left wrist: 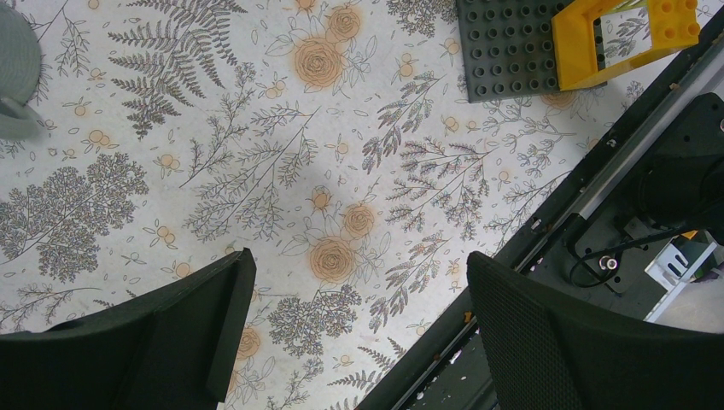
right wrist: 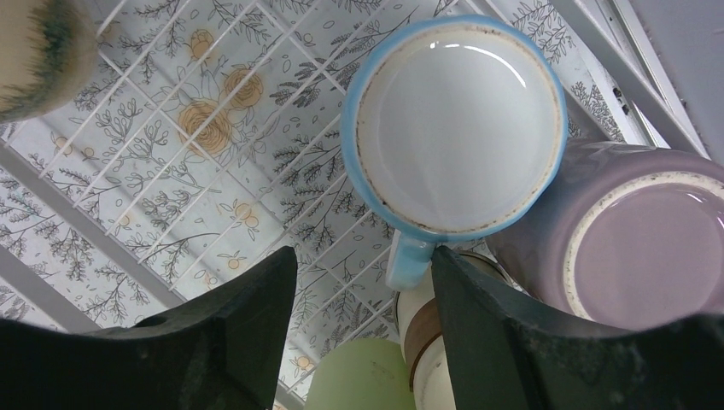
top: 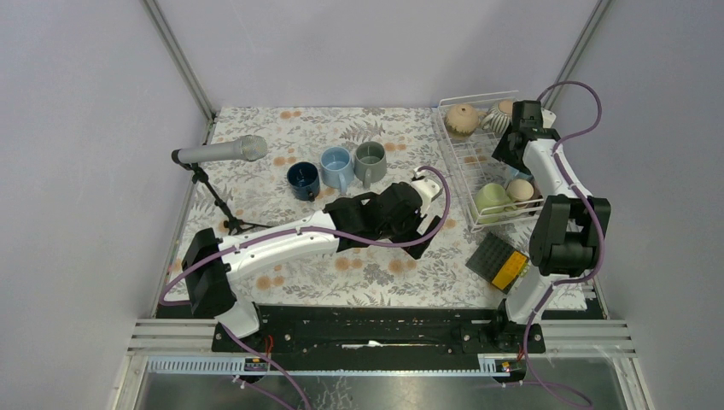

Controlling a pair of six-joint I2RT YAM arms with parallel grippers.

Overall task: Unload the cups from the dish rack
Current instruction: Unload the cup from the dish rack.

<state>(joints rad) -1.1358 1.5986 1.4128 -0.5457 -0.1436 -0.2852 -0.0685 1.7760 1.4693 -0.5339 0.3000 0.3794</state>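
Nearest you, at the bottom of the overhead view, the left arm lies low across the floral-print surface [top: 256,128], reaching toward frame centre. Left end effector [left wrist: 359,333]: fingers spread wide, nothing between them, only printed cloth below. To its lower right in the overhead view sits a dark grey studded building plate [top: 493,256] with a yellow open-frame brick [left wrist: 623,34] on it.

Further in, at frame centre, you have three cups in a row on the surface: dark blue ceramic mug [top: 303,181], light blue ceramic mug [top: 335,167], grey mug [top: 370,162]. Left of them is a grey microphone on a black stand [top: 222,152].

Right side of frame: white wire dish rack [top: 457,162]. Its near end holds a pale green mug [top: 493,198], with a white mug with a brown band [right wrist: 423,342] just beside it.

Right end effector [right wrist: 363,316] hangs over the rack's middle, fingers parted either side of the handle of a second light blue mug [right wrist: 461,128]. The handle sits close against the right-of-frame finger, with a gap to the other, so it is not pinched. A mauve glazed mug [right wrist: 649,239] touches this cup.

Far end of the rack: speckled tan mug [top: 465,120] and grey-and-white striped mug [top: 498,115].
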